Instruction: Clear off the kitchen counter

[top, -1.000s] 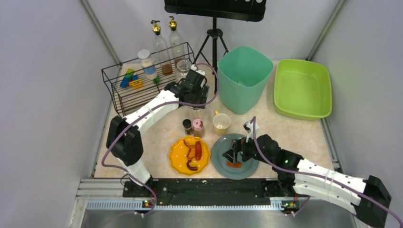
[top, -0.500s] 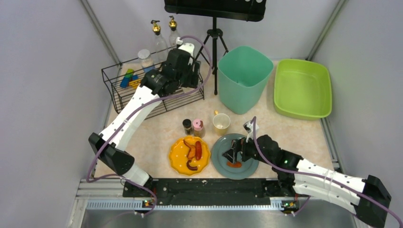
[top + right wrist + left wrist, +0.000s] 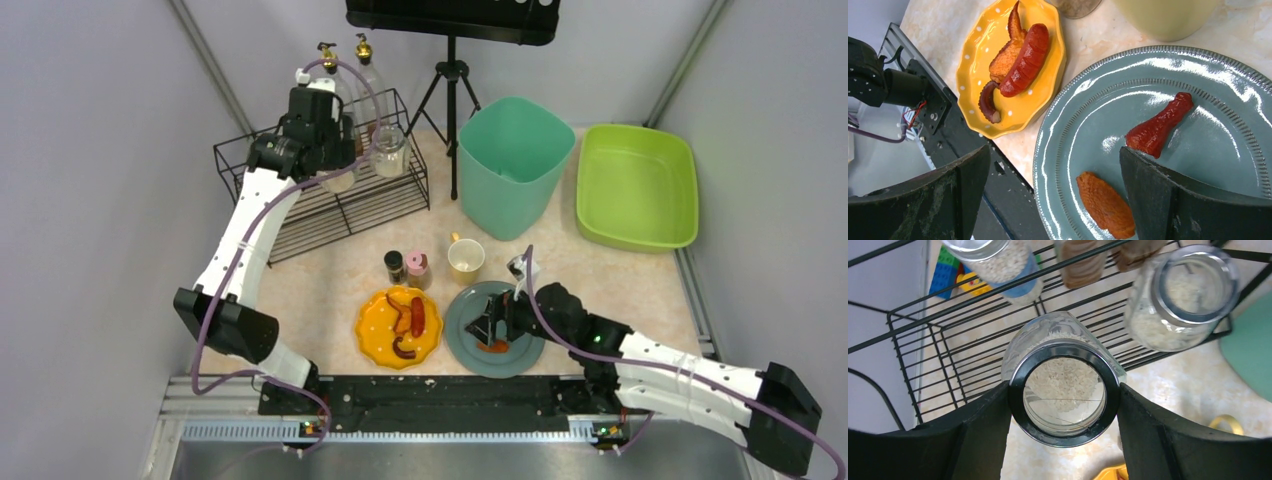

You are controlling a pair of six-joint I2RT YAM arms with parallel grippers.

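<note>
Top external view: left arm up at the rack with a jar, right arm low over a plate.

Your left gripper (image 3: 1064,412) is clamping a glass jar of white grains (image 3: 1063,347) by its black-rimmed top, holding it over the black wire rack (image 3: 300,205) at the back left of the kitchen counter (image 3: 620,280). Whether the jar's base is touching the wires is hard to tell. Your right gripper (image 3: 1055,192) is hovering with its jaws spread wide over the grey-green plate (image 3: 1208,165) near the counter's front edge. A red food piece (image 3: 1158,131) and an orange one (image 3: 1105,205) are lying on it, just beside the yellow plate (image 3: 973,60).
</note>
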